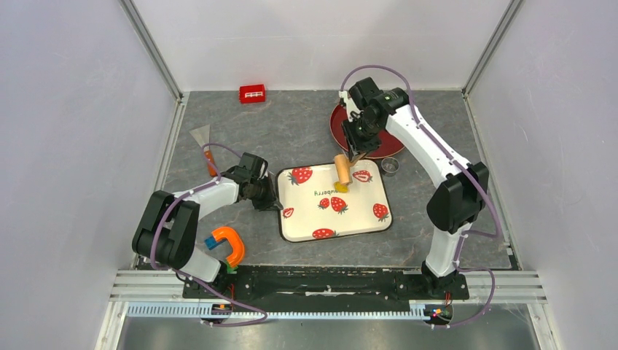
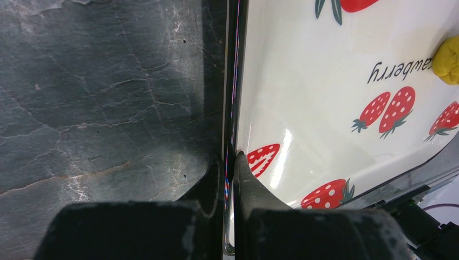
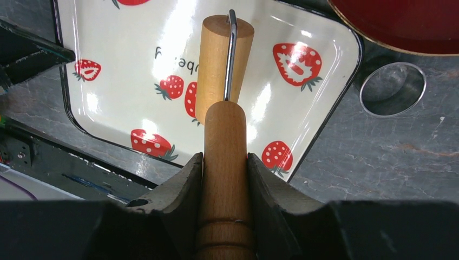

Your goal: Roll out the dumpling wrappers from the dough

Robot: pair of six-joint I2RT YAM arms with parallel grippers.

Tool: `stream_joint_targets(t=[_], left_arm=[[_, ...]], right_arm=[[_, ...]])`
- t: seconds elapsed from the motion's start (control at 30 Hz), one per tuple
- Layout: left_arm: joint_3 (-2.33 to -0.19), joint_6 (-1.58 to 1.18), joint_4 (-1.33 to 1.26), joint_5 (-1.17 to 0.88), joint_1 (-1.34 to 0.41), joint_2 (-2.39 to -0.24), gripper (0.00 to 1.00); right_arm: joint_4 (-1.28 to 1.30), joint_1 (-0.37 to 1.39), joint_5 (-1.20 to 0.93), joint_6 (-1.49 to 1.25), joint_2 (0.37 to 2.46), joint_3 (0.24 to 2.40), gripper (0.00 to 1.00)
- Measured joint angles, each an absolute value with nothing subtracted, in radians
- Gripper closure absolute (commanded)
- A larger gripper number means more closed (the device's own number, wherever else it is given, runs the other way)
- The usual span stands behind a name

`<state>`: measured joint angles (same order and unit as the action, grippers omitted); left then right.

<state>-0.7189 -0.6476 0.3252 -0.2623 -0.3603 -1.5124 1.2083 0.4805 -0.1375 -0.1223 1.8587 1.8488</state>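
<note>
Grey stone-look tabletop holds the strawberry tray (image 1: 361, 219), where the dough (image 1: 340, 187) lies at the near tip of the far-to-near roller (image 1: 341, 169), its handle clamped in the right gripper (image 3: 224, 162), while the closed left gripper (image 1: 271, 198) pinches the tray's left rim.

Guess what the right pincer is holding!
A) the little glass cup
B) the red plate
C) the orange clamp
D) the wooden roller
D: the right pincer is clamped on the handle of the wooden roller, which it holds over the strawberry tray.
</note>
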Motion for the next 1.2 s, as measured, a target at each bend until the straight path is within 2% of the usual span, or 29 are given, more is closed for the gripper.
stream_joint_targets(t=[0.23,1.2], left_arm=[[-0.719,-0.648,0.326,-0.259,-0.362,-1.512,0.98],[-0.72,-0.648,0.326,-0.242,-0.372,-1.512,0.98]], right_arm=[[1.221,0.482,-0.128,-0.122,1.897,1.913,1.0],[1.237,0.555,-0.051,-0.12,1.942,1.913,1.0]])
